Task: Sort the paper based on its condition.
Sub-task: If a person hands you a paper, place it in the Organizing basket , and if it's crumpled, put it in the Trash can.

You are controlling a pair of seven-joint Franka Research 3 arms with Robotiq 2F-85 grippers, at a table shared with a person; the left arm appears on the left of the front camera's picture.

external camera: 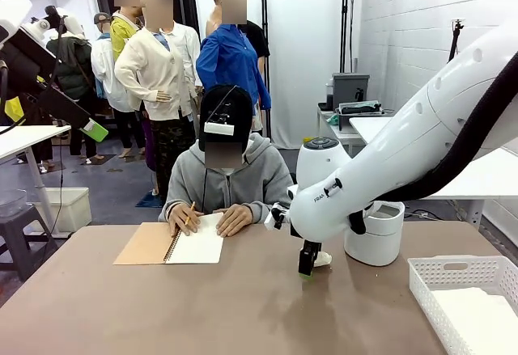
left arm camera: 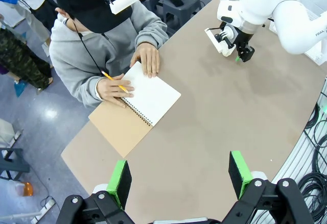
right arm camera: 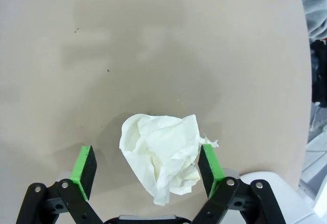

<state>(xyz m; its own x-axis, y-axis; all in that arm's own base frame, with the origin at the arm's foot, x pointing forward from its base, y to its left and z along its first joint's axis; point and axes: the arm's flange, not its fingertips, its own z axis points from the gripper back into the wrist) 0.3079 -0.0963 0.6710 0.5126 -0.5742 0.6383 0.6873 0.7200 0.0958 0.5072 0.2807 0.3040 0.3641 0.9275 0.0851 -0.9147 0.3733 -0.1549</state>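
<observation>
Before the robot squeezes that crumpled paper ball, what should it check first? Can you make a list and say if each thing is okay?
1. Right gripper open wide enough: ok, the green pads stand apart.
2. Crumpled paper ball between the pads: ok, though it sits closer to one pad and touches or nearly touches it.
3. Ball resting on the table, not yet lifted: ok.
4. Person's hands away from the ball: ok, they rest on the notebook across the table.
5. Left gripper out of the way: ok, open and high above the table.
6. Somewhere to drop it: cannot tell; a white bin and a white basket stand nearby, but which takes crumpled paper is unclear.
</observation>
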